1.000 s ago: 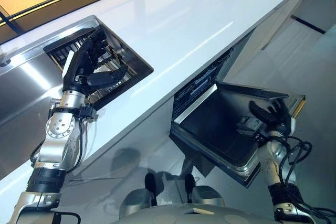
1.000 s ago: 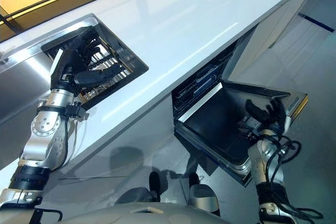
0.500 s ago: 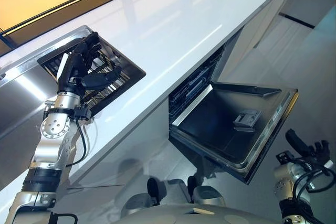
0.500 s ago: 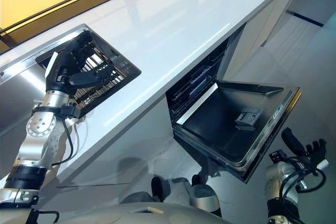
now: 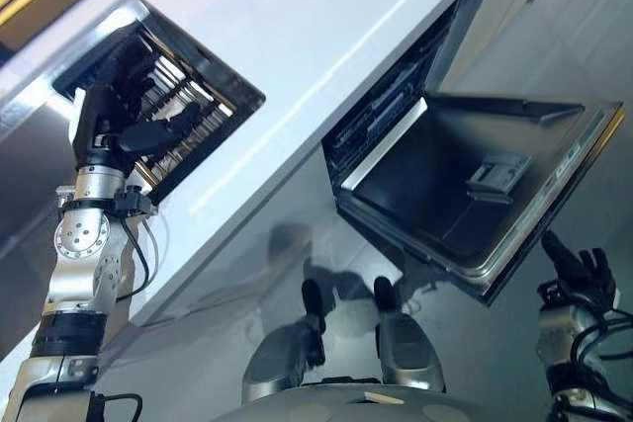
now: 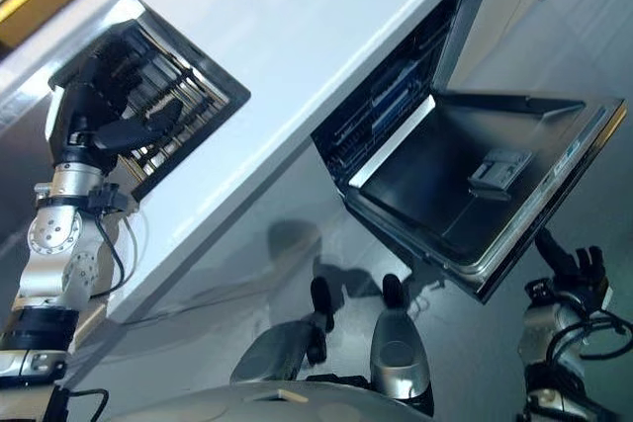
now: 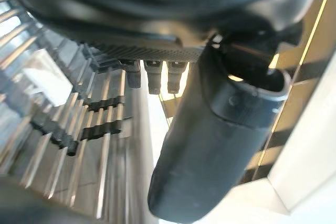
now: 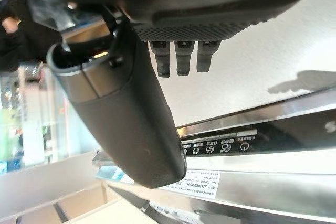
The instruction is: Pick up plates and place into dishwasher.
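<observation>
Where steel gleams, dishwasher [image 5: 465,195] door flat, ribbed rack [image 5: 183,111]

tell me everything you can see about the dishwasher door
The dishwasher door hangs open, folded down from under the white counter toward the floor. Its inner face looks like brushed stainless steel, with a grey detergent compartment set in it and a dark edge carrying control markings. Nothing rests on it. The right hand sits just beyond its outer corner, not touching.
</observation>
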Robot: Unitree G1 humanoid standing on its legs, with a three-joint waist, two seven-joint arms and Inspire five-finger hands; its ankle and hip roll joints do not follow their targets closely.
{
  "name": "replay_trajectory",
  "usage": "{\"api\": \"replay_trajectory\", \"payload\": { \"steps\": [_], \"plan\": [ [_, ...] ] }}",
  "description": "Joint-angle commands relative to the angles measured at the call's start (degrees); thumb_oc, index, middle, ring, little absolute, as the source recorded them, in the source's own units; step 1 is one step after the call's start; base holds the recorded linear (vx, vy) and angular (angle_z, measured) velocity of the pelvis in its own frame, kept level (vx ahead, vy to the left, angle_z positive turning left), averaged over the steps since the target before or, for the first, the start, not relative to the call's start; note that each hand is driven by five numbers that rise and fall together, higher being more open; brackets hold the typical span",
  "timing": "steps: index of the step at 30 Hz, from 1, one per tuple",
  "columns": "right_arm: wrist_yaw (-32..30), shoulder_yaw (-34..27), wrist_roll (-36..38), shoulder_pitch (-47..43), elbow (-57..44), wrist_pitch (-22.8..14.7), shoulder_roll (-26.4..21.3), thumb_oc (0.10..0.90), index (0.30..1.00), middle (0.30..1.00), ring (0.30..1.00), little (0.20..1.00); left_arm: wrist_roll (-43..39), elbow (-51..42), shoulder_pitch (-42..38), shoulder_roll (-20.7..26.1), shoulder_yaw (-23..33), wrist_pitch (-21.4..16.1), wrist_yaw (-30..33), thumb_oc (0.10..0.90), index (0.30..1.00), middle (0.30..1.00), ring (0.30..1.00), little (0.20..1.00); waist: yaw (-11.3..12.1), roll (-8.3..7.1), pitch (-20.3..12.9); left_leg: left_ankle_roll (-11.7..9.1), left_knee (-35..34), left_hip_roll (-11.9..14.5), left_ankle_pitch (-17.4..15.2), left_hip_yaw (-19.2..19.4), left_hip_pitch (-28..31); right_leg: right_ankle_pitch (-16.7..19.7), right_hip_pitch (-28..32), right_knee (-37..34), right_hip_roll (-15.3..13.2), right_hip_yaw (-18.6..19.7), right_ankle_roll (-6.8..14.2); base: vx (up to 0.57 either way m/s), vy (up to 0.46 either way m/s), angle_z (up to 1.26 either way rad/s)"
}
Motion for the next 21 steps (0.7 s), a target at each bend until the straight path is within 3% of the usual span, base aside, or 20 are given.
{"api": "replay_trajectory", "payload": {
  "steps": [1,8,12,13,16,21],
  "plan": [
    [1.9,1.5,6.5,-3.5,0.1,-6.2,-4.0,0.8,0.9,0.9,0.9,0.9,-1.1,-3.5,-8.9,4.1,4.1,-10.0,3.1,0.8,0.9,0.9,0.9,0.9,0.6,-1.09,2.0,1.9,16.5,-4.6,-11.7,-0.8,-6.3,-5.5,-6.8,12.1,0.7,-1.8,-2.7,-0.12,-0.017,0.02],
    [8.1,3.8,10.3,-6.7,-0.5,-8.0,-2.7,0.8,0.9,0.9,0.9,0.9,1.5,-8.5,-14.6,3.7,0.7,-6.7,5.4,0.8,0.9,0.9,0.9,0.9,2.1,-0.5,2.3,2.6,22.8,-5.9,-12.7,-1.3,-17.0,-8.0,-19.4,23.1,0.3,-3.1,-3.8,-0.05,0.002,0.05],
    [19.1,4.2,17.1,-7.5,-0.7,-6.9,-2.1,0.8,0.9,0.9,0.9,0.9,2.5,-9.8,-15.4,2.8,0.5,-5.5,5.9,0.8,0.9,0.9,0.9,0.9,2.5,-0.47,2.3,2.6,25.0,-6.3,-13.8,-1.4,-19.3,-8.9,-22.1,25.7,0.1,-3.6,-3.9,0.03,0.012,-0.03],
    [24.9,4.7,19.4,-7.7,-2.2,-5.3,-1.5,0.8,0.9,0.9,0.9,0.9,2.6,-9.8,-15.2,2.7,0.7,-5.3,5.8,0.8,0.9,0.9,0.9,0.9,2.7,-0.55,2.3,2.6,25.3,-6.3,-13.9,-1.5,-19.8,-8.9,-22.5,25.9,0.1,-3.6,-4.0,0.03,0.015,-0.09],
    [33.9,5.9,21.5,-7.7,-4.9,-2.3,-0.7,0.8,0.9,0.9,0.9,0.9,2.8,-9.4,-14.9,2.9,1.2,-5.3,5.5,0.8,0.9,0.9,0.9,0.9,2.9,-0.84,2.3,2.6,25.3,-6.2,-13.3,-1.5,-20.6,-8.2,-23.1,25.6,0.3,-3.5,-3.9,0.0,0.001,-0.09],
    [50.8,9.8,25.3,-6.1,-15.7,7.2,1.1,0.8,0.9,0.9,0.9,0.9,3.3,-8.5,-12.8,3.7,2.9,-7.0,4.7,0.8,0.9,0.9,0.9,0.9,3.1,-1.98,2.3,2.7,24.9,-5.6,-13.4,-1.3,-20.4,-7.8,-22.6,24.5,0.5,-3.2,-3.3,0.01,-0.01,-0.05]
  ]
}}
